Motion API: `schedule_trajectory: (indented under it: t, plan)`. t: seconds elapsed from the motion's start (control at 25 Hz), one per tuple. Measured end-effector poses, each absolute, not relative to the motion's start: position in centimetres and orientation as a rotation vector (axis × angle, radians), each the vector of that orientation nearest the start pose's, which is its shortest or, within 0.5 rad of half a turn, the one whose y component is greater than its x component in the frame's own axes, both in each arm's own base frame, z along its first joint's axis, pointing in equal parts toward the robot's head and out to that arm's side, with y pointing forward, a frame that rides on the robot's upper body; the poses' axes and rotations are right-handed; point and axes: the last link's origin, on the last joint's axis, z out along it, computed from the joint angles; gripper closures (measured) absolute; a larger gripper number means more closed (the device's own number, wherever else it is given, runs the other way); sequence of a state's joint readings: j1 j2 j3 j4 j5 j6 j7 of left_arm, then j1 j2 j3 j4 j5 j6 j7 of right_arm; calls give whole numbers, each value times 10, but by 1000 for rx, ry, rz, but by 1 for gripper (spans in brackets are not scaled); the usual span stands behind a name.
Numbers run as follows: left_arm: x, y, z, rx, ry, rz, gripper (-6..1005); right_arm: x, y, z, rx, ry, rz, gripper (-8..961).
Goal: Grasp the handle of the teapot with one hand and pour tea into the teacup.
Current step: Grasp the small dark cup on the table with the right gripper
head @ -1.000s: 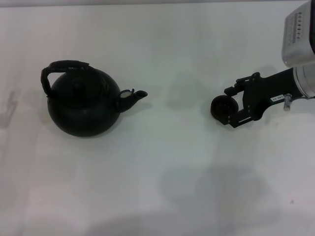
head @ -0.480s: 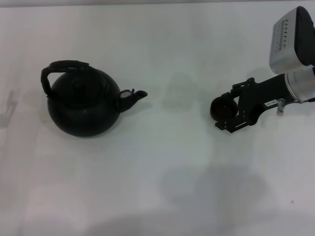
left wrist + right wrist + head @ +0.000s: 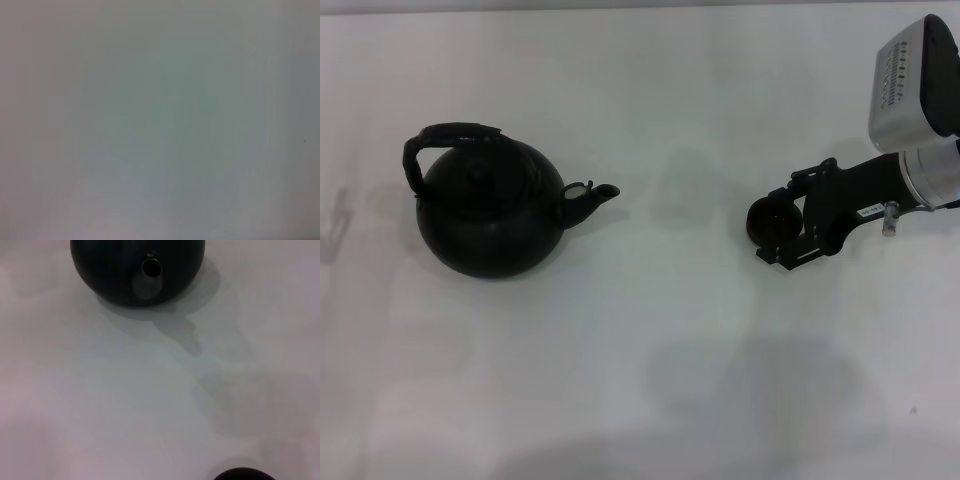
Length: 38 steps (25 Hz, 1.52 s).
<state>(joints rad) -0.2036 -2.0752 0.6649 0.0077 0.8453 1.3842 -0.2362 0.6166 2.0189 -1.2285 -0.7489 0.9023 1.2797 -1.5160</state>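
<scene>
The teapot (image 3: 490, 215) stands on the left of the white table, a big round black pot with its spout (image 3: 592, 198) pointing right. Its thick black handle (image 3: 445, 140) arches over the lid with nothing touching it. The small black teacup (image 3: 768, 221) sits far to the right, at the tip of my right gripper (image 3: 777, 224), which reaches in from the right edge. In the right wrist view the teapot (image 3: 135, 267) faces the camera spout-first, and the teacup's rim (image 3: 242, 474) shows at the frame's edge. My left gripper is out of view.
Bare white table (image 3: 680, 330) lies between the teapot and the teacup, with soft shadows on it. The left wrist view holds only a plain pale surface (image 3: 160, 120).
One second ago the right wrist tilted and shifted slightly left around the teacup. Since half a second ago nothing has visibly moved. The teapot stays put.
</scene>
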Motion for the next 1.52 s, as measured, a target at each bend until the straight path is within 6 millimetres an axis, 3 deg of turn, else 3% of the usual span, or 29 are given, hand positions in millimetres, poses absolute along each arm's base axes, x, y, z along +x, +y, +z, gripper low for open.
schedule_trajectory:
  t: [0.6, 0.8, 0.96, 1.08, 1.32, 1.52]
  plan:
    - [-397, 226, 12, -1529, -574, -585, 152, 264, 355, -37, -2946, 403, -229, 189]
    - [-397, 227, 12, -1530, -573, -586, 153, 261, 358, -28, -2933, 409, -201, 224]
    - [-397, 227, 12, -1530, -573, -586, 153, 247, 360, -10, -2936, 418, -121, 221]
    - [-397, 228, 12, -1531, -571, -588, 153, 231, 359, -7, -2966, 402, -74, 219]
    - [-394, 230, 12, -1534, -560, -598, 152, 198, 359, -27, -3040, 303, -50, 215]
    - [-391, 230, 14, -1531, -540, -619, 152, 185, 362, -46, -3032, 264, -81, 212]
